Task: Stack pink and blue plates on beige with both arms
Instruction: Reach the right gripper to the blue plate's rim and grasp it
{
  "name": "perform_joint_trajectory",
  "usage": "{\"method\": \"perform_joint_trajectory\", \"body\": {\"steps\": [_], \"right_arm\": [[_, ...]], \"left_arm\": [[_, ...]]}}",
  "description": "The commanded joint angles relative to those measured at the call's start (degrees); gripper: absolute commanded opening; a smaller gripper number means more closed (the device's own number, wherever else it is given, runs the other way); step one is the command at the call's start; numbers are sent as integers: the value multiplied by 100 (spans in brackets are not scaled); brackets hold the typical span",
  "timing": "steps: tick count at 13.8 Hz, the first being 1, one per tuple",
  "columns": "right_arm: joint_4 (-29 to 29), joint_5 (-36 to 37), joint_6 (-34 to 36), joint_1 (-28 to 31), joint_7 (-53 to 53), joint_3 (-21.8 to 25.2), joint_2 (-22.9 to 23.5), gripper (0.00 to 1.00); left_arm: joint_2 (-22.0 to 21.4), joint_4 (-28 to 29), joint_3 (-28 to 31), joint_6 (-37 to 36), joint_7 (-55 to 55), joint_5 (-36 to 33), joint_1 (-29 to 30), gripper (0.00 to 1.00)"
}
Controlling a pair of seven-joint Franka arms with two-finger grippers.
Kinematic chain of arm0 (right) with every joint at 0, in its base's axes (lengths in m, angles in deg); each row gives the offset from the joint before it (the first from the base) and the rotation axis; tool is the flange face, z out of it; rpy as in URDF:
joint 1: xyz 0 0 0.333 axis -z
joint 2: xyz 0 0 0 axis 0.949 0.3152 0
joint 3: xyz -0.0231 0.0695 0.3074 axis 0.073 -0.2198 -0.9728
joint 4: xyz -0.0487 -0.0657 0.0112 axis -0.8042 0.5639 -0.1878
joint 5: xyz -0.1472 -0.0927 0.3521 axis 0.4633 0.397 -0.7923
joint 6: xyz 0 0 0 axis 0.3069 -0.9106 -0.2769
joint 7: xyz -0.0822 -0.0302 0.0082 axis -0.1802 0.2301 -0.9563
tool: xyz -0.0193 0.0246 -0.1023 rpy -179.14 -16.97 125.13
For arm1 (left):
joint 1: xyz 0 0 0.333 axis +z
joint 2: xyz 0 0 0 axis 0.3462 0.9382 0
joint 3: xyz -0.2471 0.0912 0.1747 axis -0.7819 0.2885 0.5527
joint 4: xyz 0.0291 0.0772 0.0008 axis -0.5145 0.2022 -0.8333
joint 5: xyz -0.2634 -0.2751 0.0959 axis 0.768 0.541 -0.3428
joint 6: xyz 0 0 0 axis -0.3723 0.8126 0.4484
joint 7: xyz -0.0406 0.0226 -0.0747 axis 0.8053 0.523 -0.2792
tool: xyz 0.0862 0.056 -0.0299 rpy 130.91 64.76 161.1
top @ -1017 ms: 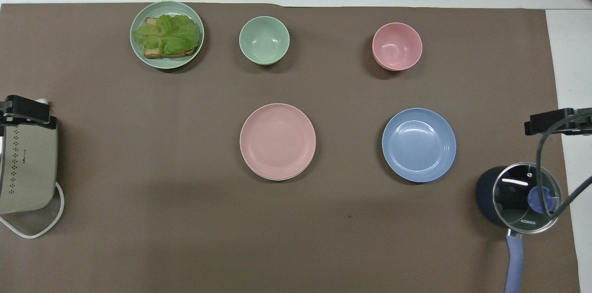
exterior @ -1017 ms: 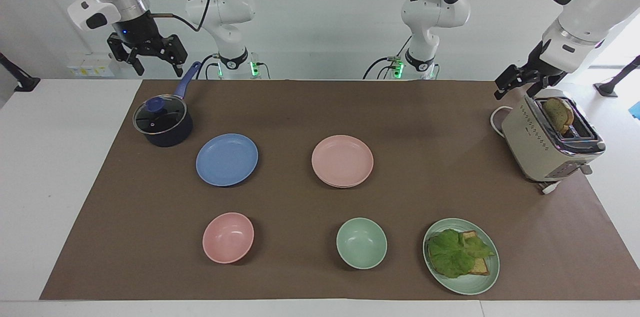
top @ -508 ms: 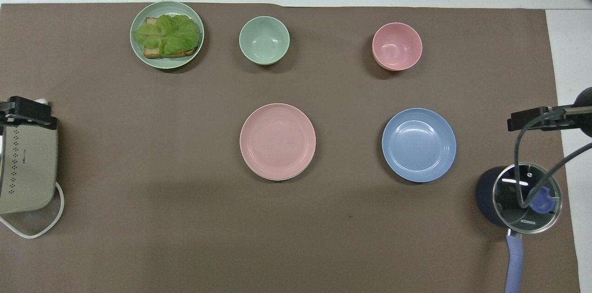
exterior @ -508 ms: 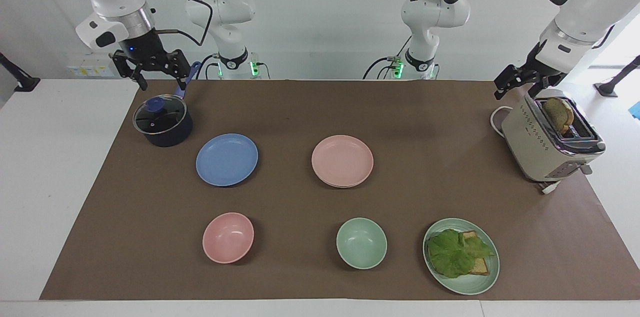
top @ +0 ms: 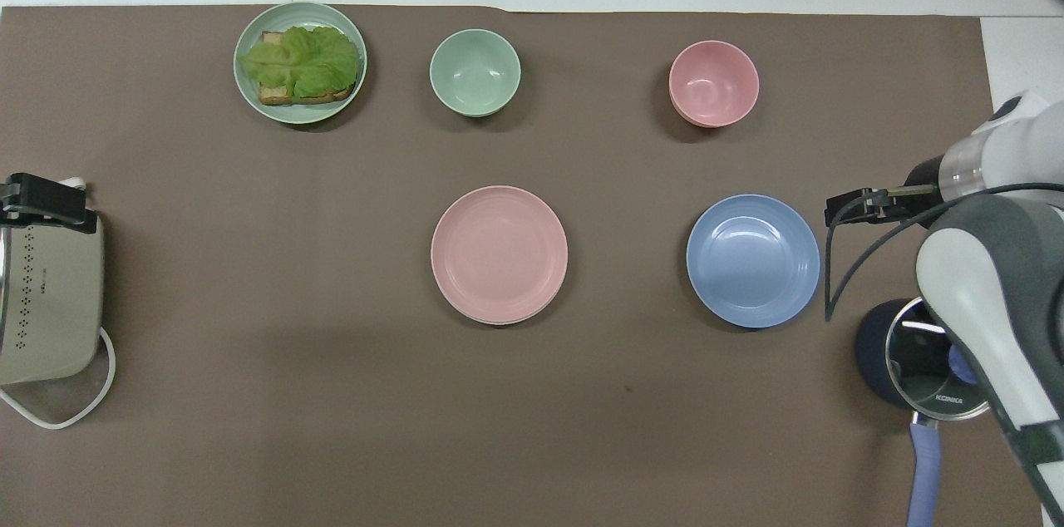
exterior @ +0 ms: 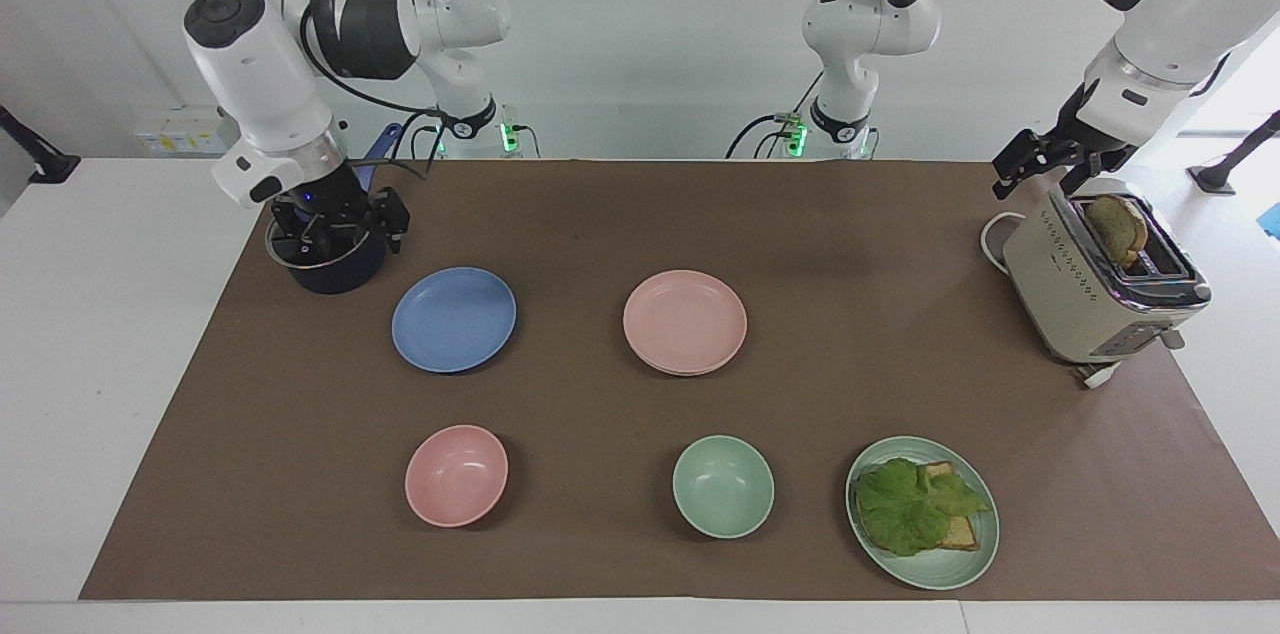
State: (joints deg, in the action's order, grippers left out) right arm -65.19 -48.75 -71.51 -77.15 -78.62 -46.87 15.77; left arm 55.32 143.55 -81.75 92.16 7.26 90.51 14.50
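Observation:
The pink plate (exterior: 685,319) (top: 499,251) lies mid-table on the beige plate (top: 499,321), of which only a thin pale rim shows beneath it. The blue plate (exterior: 453,319) (top: 752,259) lies flat beside that pair, toward the right arm's end. My right gripper (exterior: 345,236) (top: 848,207) hangs open and empty well above the table beside the dark pot, a short way from the blue plate's edge. My left gripper (exterior: 1030,164) (top: 41,201) waits open and empty above the toaster's end.
A dark pot with a glass lid (exterior: 325,264) (top: 923,361) stands at the right arm's end. A toaster with bread (exterior: 1095,289) (top: 50,302) stands at the left arm's end. Farther from the robots are a pink bowl (exterior: 456,474), a green bowl (exterior: 722,486) and a green plate with lettuce toast (exterior: 922,512).
The right arm has swung down and toward the blue plate. Its gripper dropped to a lower height beside the pot. The left arm barely moved.

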Motion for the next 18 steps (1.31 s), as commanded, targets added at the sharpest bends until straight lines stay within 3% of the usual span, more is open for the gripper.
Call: {"method": "perform_joint_trajectory", "body": {"steps": [1, 5, 9, 14, 15, 18], "right_arm": [[-401, -223, -724, 156, -414, -25, 157, 100], [-647, -223, -1525, 165, -766, -34, 710, 100], [-999, -231, -2141, 252, -1055, -34, 975, 100], [-1289, -240, -2212, 279, -1416, -34, 1037, 100], [-1325, -240, -2204, 279, -1416, -34, 1028, 95], [-1325, -240, -2204, 279, -1425, -34, 1037, 29]], "left_arm": [[-133, 116, -29, -1, 17, -101, 30, 100], [-133, 116, -29, -1, 17, -101, 31, 100], [-133, 116, -29, -1, 17, -101, 39, 100], [-133, 116, -29, -1, 17, -101, 39, 100], [-133, 116, -29, -1, 17, -101, 31, 100], [-133, 116, -29, -1, 17, -101, 39, 100]]}}
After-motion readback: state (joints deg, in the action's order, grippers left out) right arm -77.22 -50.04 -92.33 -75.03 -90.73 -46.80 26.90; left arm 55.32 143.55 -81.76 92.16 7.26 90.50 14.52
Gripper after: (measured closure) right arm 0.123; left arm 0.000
